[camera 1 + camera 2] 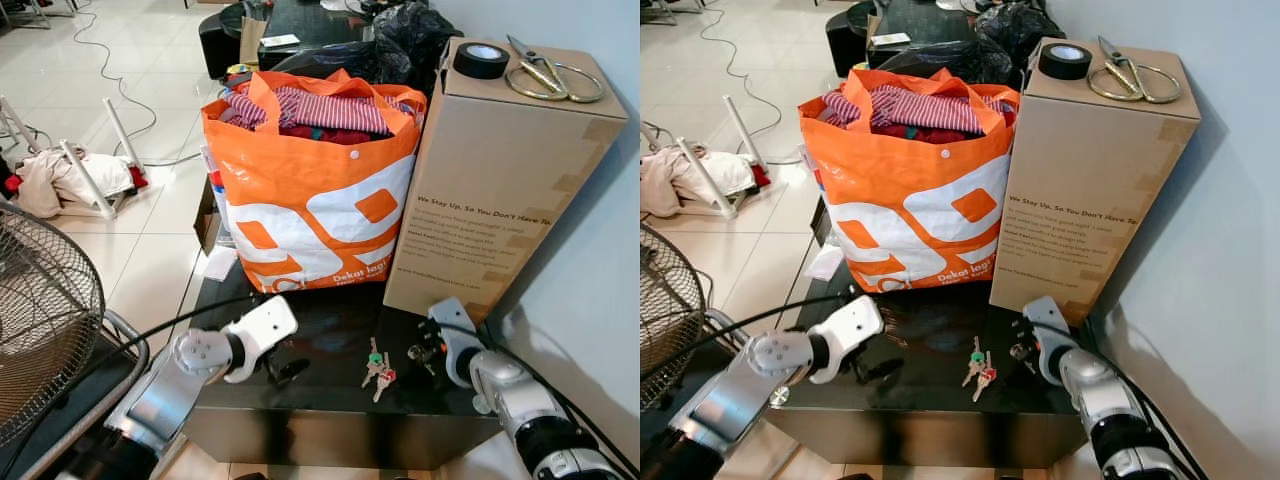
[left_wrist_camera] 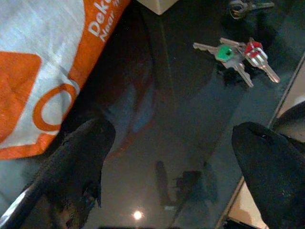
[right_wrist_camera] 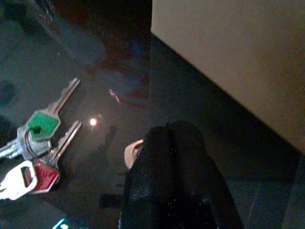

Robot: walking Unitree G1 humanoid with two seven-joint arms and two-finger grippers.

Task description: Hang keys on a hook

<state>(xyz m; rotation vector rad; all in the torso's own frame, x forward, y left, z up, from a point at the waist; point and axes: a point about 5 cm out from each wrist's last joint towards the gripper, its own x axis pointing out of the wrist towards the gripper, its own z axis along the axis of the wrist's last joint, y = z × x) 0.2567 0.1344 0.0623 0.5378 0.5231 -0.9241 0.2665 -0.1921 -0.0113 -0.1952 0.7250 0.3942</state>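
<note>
A bunch of silver metal keys with green and red caps (image 1: 378,368) lies on the glossy black tabletop (image 1: 330,325). At its 9 o'clock, the left pincer (image 1: 285,370) is spread; at 3 o'clock, the right pincer (image 1: 425,352) is pressed together. Behind, a woven orange-and-white bag (image 1: 310,215) brims with striped clothes (image 1: 330,108).

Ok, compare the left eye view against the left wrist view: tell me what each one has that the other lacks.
Left eye view alone: roll of black tape and scissors atop the cardboard box, striped clothes in the orange bag, a fan, both arms. Left wrist view alone: the left gripper fingers spread wide, close up. Shared: keys lying on the black table, the bag's print.
</note>
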